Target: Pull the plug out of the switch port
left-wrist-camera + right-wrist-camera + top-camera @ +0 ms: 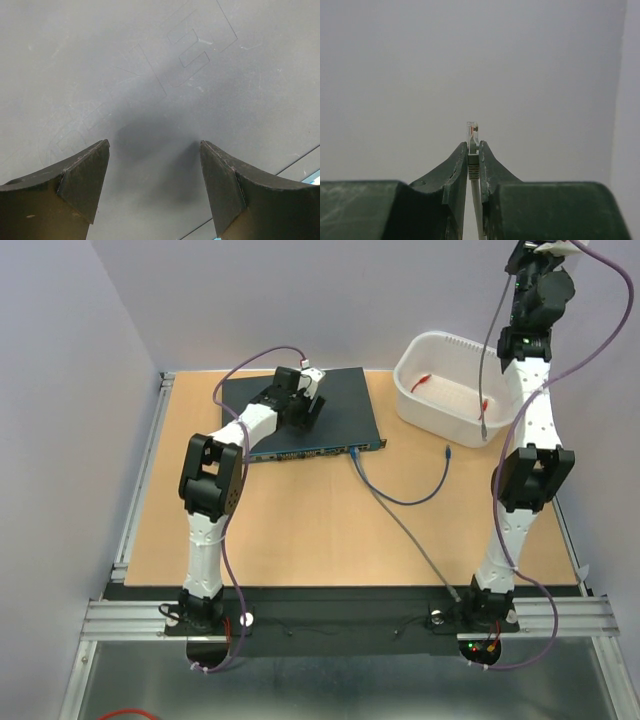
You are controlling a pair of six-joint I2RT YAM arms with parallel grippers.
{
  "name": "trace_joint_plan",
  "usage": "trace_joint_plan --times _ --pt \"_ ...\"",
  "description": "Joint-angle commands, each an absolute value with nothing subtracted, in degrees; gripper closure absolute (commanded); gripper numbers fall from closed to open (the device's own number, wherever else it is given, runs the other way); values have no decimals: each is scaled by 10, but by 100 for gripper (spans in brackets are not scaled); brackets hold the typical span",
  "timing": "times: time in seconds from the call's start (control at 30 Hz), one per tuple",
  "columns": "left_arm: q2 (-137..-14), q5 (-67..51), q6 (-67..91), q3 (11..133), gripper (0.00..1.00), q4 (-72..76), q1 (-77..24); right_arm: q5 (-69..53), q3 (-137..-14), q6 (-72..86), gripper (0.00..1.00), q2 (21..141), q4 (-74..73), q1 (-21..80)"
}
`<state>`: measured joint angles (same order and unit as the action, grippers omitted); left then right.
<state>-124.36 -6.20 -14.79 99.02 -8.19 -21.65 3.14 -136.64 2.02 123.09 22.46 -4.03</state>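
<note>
The dark blue-grey switch (345,405) lies flat at the back of the table, its sockets along the near edge. A blue cable (405,500) and a grey cable (410,540) run from its near right corner (354,451). My left gripper (314,408) is open and empty, right above the switch's lid (150,65), with its fingertips (90,165) close to the surface. My right gripper (532,255) is raised high at the back right, shut on a clear plug (472,131) with a grey boot. That plug's grey cable (492,350) hangs down over the tub.
A white plastic tub (415,390) stands right of the switch with red cable pieces (421,382) inside. The blue cable's free end (447,452) lies on the wood near the tub. Metal rails border the table's left and near edges.
</note>
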Motion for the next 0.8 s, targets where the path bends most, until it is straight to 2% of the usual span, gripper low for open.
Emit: trace_joint_plan --times 0.0,0.2,0.37,0.57,0.7,0.77 --pt "-1189 -62 -156 992 16 -81 -215 14 -1354 39 100 1197 282 -53" --pt "-1191 -58 -160 996 16 -90 -216 20 -1485 59 100 1277 284 -65" --pt "-1191 -54 -163 995 16 -91 -215 36 -1494 67 100 1288 368 -68" --pt "-1193 -57 -161 997 16 -93 -216 7 -1392 42 99 1264 367 -74" --pt "-1193 -60 -157 1001 16 -97 -215 -34 -1383 11 100 1287 332 -74" --pt "-1193 -59 -157 1000 16 -97 -216 -58 -1311 11 100 1261 316 -74"
